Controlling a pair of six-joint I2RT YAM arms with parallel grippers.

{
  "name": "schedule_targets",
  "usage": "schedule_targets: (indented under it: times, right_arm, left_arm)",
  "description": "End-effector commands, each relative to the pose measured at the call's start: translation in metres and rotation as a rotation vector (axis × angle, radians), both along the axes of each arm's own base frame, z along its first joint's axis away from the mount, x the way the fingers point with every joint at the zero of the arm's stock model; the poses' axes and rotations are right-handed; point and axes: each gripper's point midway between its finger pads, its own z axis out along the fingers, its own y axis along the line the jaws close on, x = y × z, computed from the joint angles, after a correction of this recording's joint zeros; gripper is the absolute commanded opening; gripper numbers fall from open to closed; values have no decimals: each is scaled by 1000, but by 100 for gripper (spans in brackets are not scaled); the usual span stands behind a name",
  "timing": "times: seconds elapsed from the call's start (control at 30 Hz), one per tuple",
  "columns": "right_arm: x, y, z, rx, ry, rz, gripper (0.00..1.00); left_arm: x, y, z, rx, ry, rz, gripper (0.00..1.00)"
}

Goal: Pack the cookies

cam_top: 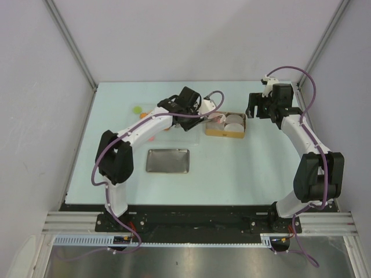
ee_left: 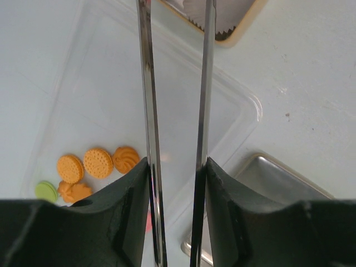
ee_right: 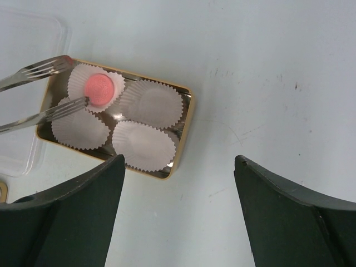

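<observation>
My left gripper (ee_left: 177,183) is shut on a pair of metal tongs (ee_left: 146,83) that reach out toward the gold box (ee_right: 186,133). The tongs' forked tips (ee_right: 53,65) stand apart on either side of a pink cookie (ee_right: 100,89). That cookie lies in a white paper cup in the box's far left corner. Three more paper cups (ee_right: 151,103) in the box hold nothing. Several orange cookies (ee_left: 98,162) and a green one (ee_left: 45,191) lie in the clear plastic container to the left. My right gripper (ee_right: 179,161) hangs open over bare table, right of the box.
A clear plastic container (ee_left: 245,105) lies under the tongs, just left of the box. A steel tray (cam_top: 167,160) sits nearer the arm bases. Grey walls close in the table on three sides.
</observation>
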Motion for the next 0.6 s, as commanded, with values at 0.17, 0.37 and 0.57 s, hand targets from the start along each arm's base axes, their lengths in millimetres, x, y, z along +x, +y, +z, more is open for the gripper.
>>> schedule_targets:
  times: [0.17,0.37,0.57]
  right_arm:
    - [1,0,22,26,-68,5,84]
    - [2,1,23,31,-72,8,84]
    - [2,3,23,35,-74,15,84]
  left_arm:
    - [-29,33,73,-115,-127,50,45]
    - [-41,80,74,-127,-102,116,45]
    - [-53,130,63,-113,-73,179,45]
